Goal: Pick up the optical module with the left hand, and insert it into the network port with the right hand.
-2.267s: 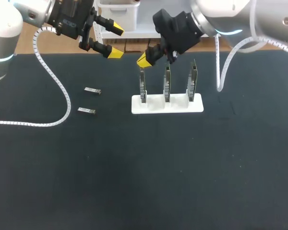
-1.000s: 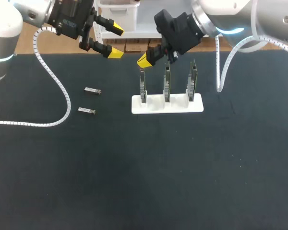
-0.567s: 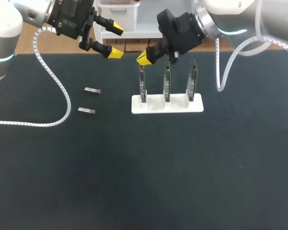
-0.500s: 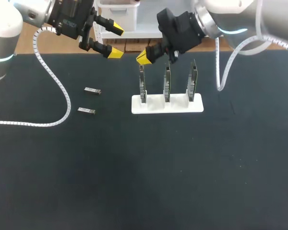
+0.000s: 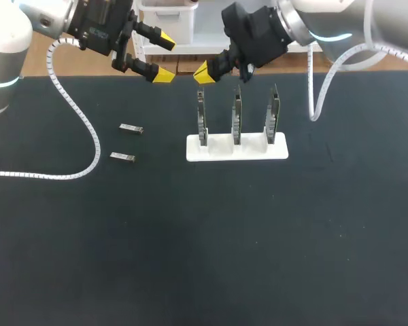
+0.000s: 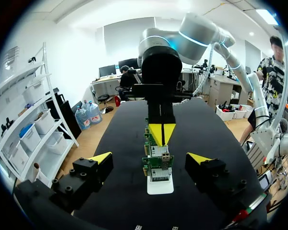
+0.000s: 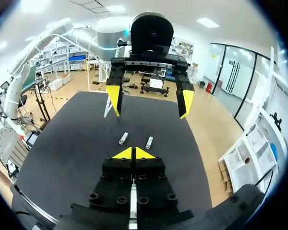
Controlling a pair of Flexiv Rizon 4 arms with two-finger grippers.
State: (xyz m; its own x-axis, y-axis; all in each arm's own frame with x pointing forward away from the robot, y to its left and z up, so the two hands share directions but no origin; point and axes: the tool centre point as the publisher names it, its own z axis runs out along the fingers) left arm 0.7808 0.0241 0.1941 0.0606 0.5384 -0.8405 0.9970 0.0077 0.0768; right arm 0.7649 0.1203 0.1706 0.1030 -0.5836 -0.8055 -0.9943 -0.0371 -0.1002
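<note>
Two small silver rectangular optical modules [image 5: 131, 128] [image 5: 122, 157] lie flat on the black counter [image 5: 204, 238], near each other but not touching, on its left part. Neither is in any jaws. Both sit well apart from the left gripper [image 5: 162, 57], which hangs above the counter's far edge, beyond the modules and to their right. Its jaws stand wide with nothing between them.

The right gripper [image 5: 202, 71] hangs just above the top of the leftmost board. Its jaws are closed tip to tip, and nothing shows between them. In the right wrist view both modules lie ahead of the closed yellow tips, on the counter between this gripper and the open left gripper facing it.

One white slotted stand [image 5: 236, 147] sits at mid-counter, well to the right of the modules. It carries three upright green circuit boards [image 5: 202, 121] [image 5: 236, 119] [image 5: 273, 117], set side by side and apart.

One white coiled cable [image 5: 88, 132] from the left arm trails across the counter left of the modules. One ribbed white hose [image 5: 311, 102] hangs from the right arm beside the stand.

The network ports on the boards are too small to make out from above. In the left wrist view the boards stand in line, so the nearest hides most of the other two. From above, both yellow tips of the right gripper show, pressed together.
</note>
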